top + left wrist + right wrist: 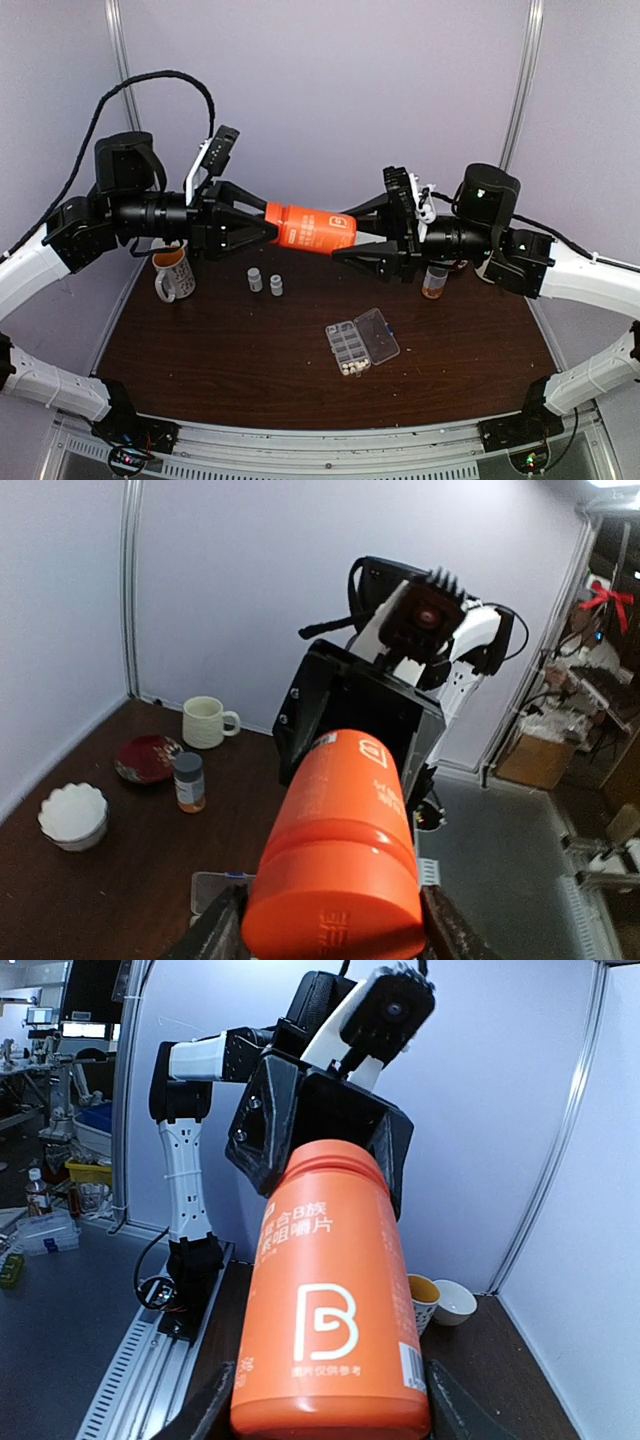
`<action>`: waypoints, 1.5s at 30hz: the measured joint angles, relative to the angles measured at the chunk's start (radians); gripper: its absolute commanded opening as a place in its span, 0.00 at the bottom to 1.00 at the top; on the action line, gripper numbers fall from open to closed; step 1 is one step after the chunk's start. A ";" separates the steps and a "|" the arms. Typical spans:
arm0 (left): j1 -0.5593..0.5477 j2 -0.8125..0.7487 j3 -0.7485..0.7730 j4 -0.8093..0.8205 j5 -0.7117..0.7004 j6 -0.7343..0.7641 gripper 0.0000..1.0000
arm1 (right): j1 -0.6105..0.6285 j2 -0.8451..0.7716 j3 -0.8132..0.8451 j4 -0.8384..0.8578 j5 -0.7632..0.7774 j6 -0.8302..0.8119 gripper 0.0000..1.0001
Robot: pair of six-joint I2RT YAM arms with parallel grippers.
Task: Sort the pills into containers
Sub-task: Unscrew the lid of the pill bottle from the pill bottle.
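Starting at the left, we see the left gripper (268,222) clamped on the cap end of the orange bottle (310,228). The bottle hangs in the air with its long axis level, running straight across from one wrist to the other. The right gripper (352,235) is closed around its base end, so both arms share the one load.

The organizer box (347,345), whose cells are the containers, lies on the table (200,350) below the bottle and toward us. Its lid is thrown open and it sits under the right gripper's end more than the left's. A few pale pills (350,368) show in its nearest cell (whether the bottle holds more, we cannot tell).

We judge that the coming move is a handover from left to right. The cap sits in the left jaws and the body in the right, so the left can let go while the right keeps its grip. The right arm, which is nearer the box, would then hold the bottle alone.

The right wrist view shows the label best. It has white Chinese characters, seemingly "B族" and "咀嚼片", above a large rounded white B logo. The line beneath and the barcode are too small to read, and so is the moulded mark on the cap.
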 measured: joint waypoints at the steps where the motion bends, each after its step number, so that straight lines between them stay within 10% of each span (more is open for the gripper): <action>1: 0.000 0.012 0.009 0.000 0.007 -0.064 0.00 | 0.003 -0.010 -0.011 0.007 0.014 -0.020 0.18; 12: 0.007 0.112 0.119 -0.085 0.045 -0.545 0.00 | 0.051 -0.098 -0.162 0.140 0.229 -0.237 0.13; 28: 0.036 0.193 0.154 -0.124 0.133 -0.694 0.07 | 0.092 -0.160 -0.281 0.213 0.386 -0.477 0.12; 39: 0.035 0.194 0.165 -0.151 0.149 -0.627 0.43 | 0.097 -0.166 -0.267 0.182 0.367 -0.444 0.12; 45: 0.039 0.198 0.176 -0.151 0.163 -0.602 0.97 | 0.092 -0.167 -0.266 0.157 0.365 -0.409 0.13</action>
